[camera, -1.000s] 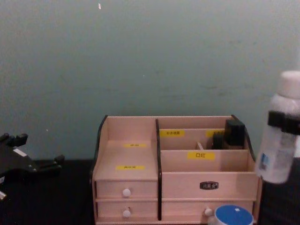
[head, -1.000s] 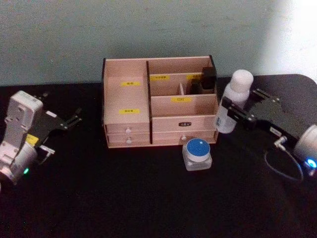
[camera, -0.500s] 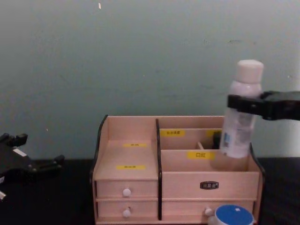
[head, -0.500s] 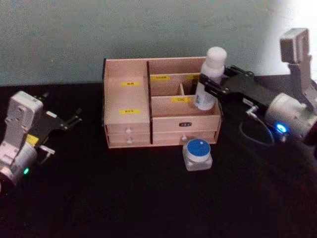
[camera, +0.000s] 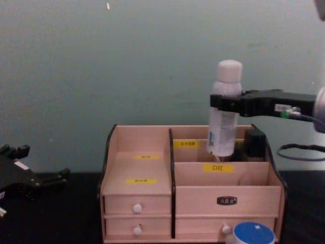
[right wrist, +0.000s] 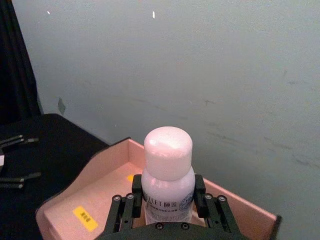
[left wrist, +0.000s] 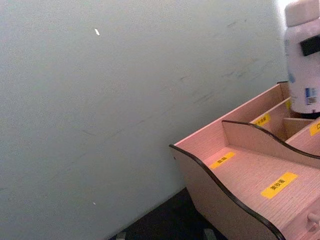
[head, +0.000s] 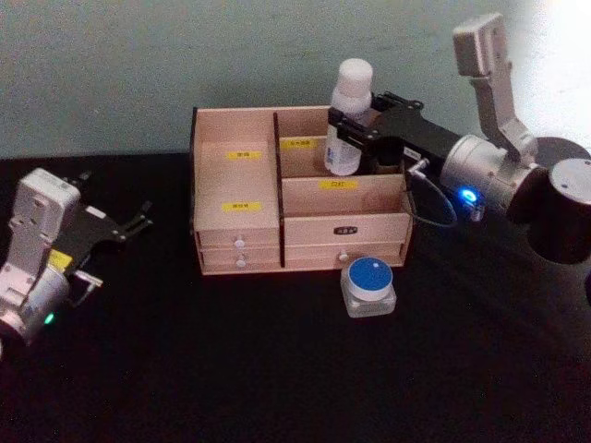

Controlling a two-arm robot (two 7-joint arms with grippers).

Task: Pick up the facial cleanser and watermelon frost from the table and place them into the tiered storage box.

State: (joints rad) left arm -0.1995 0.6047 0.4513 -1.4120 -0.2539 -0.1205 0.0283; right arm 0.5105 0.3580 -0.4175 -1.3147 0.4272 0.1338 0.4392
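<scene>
Right gripper (head: 343,138) was clamped around the middle of the facial cleanser (head: 350,114), holding it upright near the top centre of the head view. The bottle's base was still in the air above the back right compartment of the tiered storage box (head: 236,233), just beside a small dark bottle (camera: 254,143). It hadn't touched the compartment floor. The watermelon frost (head: 369,287) stood on the black table (head: 277,378), just in front of the box's lower right drawers. Left gripper (head: 140,219) rested at the left edge, well apart from the box, fingers spread with nothing in them.
</scene>
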